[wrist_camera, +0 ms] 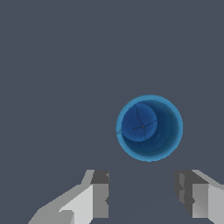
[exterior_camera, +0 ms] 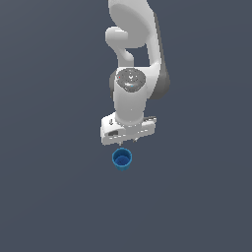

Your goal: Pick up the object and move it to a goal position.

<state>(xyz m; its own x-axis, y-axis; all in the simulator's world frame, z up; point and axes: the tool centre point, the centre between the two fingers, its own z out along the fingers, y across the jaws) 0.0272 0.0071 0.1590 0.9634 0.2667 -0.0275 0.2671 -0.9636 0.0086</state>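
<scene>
Both renders are evenly and softly lit against a flat slate-grey ground, with no cast shadows or glare. Edges look coarse and jagged. The blue cup (wrist_camera: 149, 128) shades darker inside, and the white arm (exterior_camera: 132, 74) shades grey on its right side.

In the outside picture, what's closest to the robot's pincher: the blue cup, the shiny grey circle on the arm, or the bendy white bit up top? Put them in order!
1. Blue cup: nearest, just below the open gripper in the exterior view and not held.
2. Grey circle: on the arm, above the gripper.
3. Bendy white bit: farthest, at the very top.
</scene>
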